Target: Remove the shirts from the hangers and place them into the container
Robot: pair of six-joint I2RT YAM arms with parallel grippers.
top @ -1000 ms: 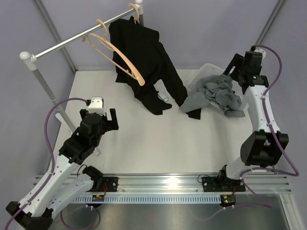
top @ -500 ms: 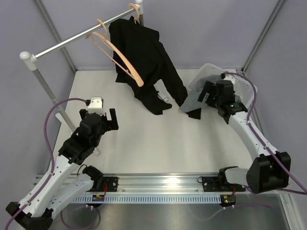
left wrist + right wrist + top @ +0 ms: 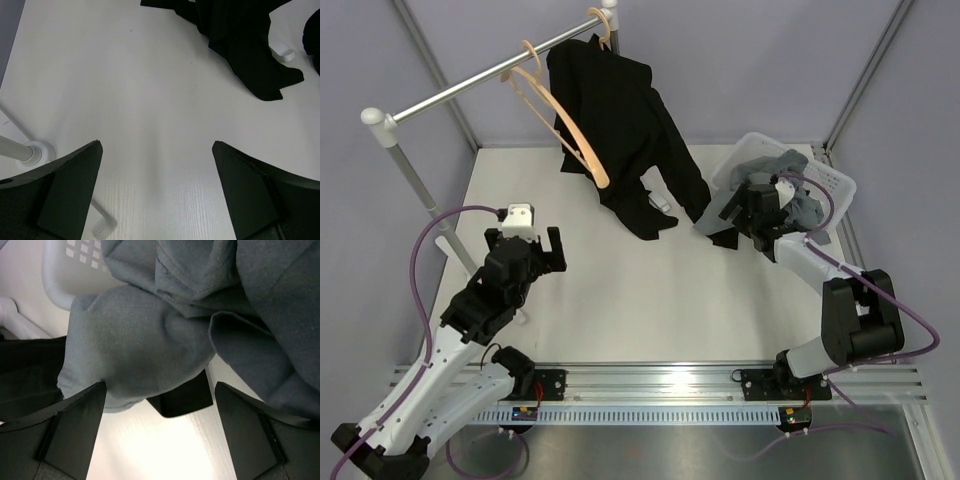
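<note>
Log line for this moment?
grey shirt: draped over basket rim | black shirt: on hanger | right gripper: open at grey overhang | left gripper: open, empty

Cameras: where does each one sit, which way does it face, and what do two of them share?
Top external: above and behind the bases, looking down at the table, rail and black shirt; both arms show.
Left wrist: on the left arm, looking forward over the table; its open left claw frames the bottom.
Right wrist: on the right arm, close on the grey shirt draped over the basket; right claw open.
Shared: top and left wrist both show the black shirt's end on the table.
</note>
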